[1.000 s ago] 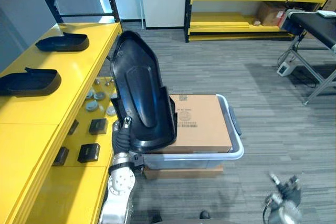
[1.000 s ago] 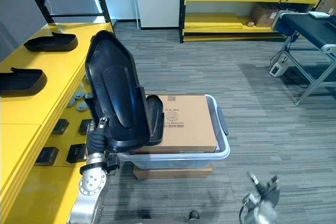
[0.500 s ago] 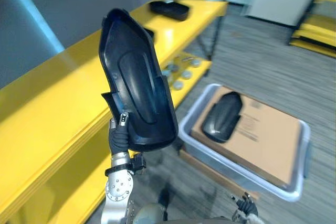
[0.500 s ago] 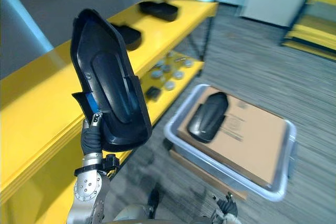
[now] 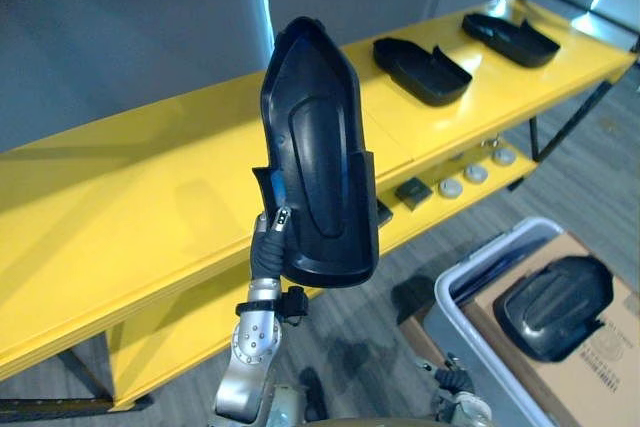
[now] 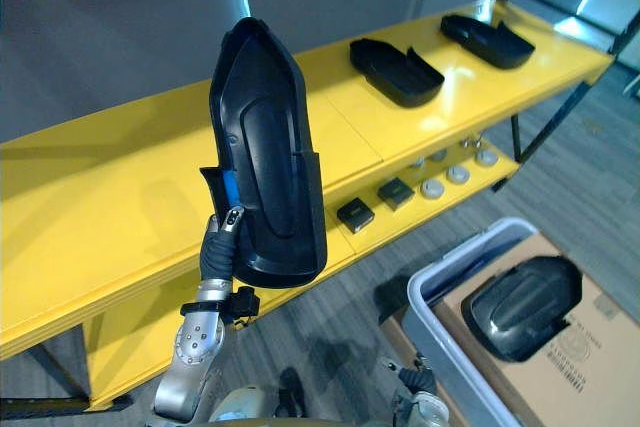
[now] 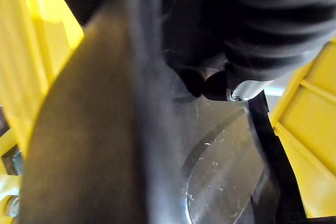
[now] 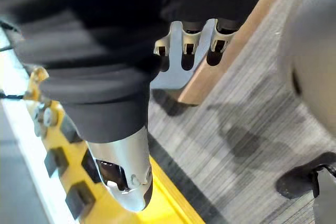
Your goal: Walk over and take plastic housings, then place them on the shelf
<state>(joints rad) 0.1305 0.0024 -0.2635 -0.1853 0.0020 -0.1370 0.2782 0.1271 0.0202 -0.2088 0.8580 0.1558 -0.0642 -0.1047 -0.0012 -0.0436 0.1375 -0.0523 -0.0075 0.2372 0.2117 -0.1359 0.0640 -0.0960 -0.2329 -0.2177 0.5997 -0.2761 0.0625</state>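
one housing (image 5: 318, 157) stands upright at frame centre, left hand (image 5: 266, 250) clamped on its lower rim — a fair hold, i judge: light, stiff, slick shell; right hand (image 8: 185, 41) loose-fingered, empty.

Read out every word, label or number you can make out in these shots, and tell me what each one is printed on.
Brown cardboard box in the grey plastic bin: faint print beside the black housing lying on the box, too small and blurred to read.
Tall black plastic housing held in the left hand: no text visible.
Yellow shelf: no text visible.
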